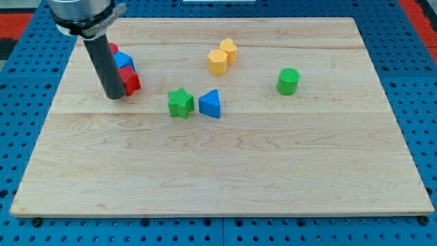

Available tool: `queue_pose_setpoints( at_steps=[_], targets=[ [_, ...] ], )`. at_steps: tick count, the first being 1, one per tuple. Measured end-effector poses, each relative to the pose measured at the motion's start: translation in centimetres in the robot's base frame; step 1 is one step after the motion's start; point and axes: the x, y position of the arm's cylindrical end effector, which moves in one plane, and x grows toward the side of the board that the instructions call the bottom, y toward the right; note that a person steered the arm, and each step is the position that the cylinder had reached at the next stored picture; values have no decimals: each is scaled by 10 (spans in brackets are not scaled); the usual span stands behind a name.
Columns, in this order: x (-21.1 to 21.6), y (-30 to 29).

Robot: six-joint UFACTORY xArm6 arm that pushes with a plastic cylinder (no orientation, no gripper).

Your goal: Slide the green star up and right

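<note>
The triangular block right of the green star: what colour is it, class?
Blue, clearest in the camera view, the only view.

Bright even light, soft faint shadows, sharp focus.
</note>
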Motion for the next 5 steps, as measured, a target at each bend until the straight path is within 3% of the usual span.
queue_pose_setpoints(
  at_steps=[1, 2, 3, 4, 5],
  targets=[
    [19, 10],
    [66, 54],
    [82, 106],
    [80, 131],
    [64, 102]
  ],
)
